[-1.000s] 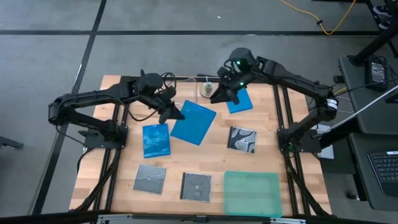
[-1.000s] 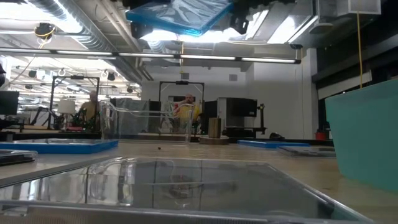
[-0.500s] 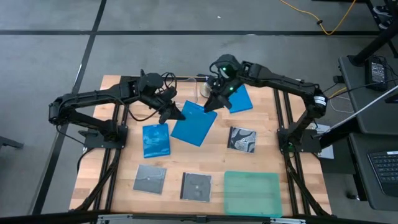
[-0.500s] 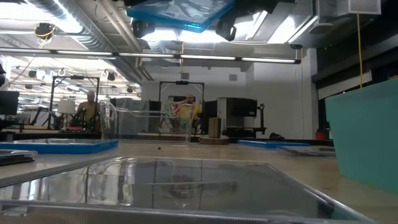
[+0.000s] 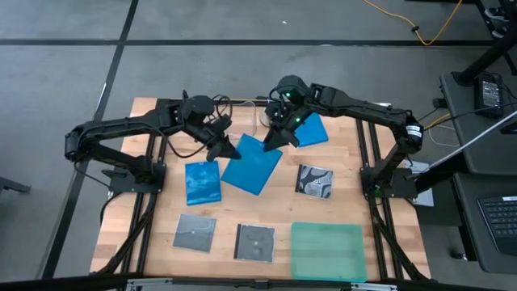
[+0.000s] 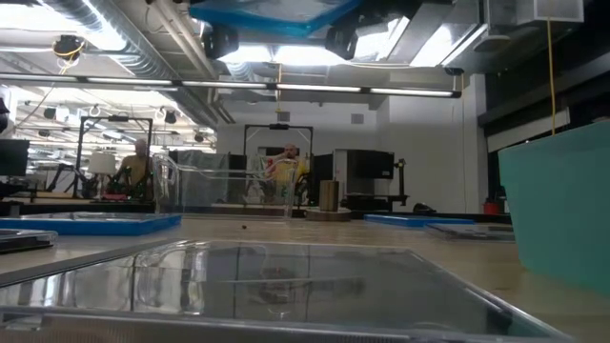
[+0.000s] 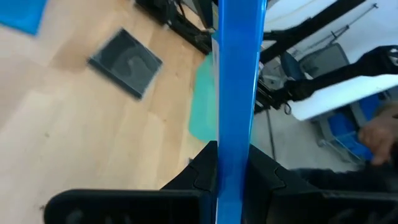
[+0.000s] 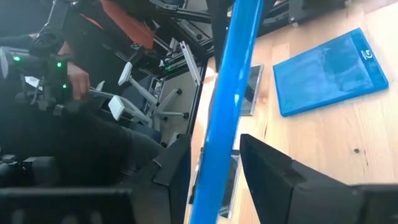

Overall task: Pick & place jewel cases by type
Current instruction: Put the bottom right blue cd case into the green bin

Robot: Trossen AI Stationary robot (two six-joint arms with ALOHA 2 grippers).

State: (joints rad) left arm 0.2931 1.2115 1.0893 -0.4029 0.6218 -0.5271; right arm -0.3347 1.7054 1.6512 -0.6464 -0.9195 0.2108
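The left claw point(image 5: 226, 149) is clenched on a blue jewel case point(image 5: 252, 164) lifted above the counter point(image 5: 347, 194); the right claw point(image 5: 273, 139) straddles its far edge, released. Closing off-centre could twist the case loose.

The surface point(image 5: 161, 212) is pale wood, matt, with visible grain. The raised blue jewel case point(image 5: 252, 163) is glossy plastic that catches glare; the grey-black cases point(image 5: 195, 234) below it have a duller sheen. The teal-green tray point(image 5: 327, 251) looks frosted, smooth plastic.
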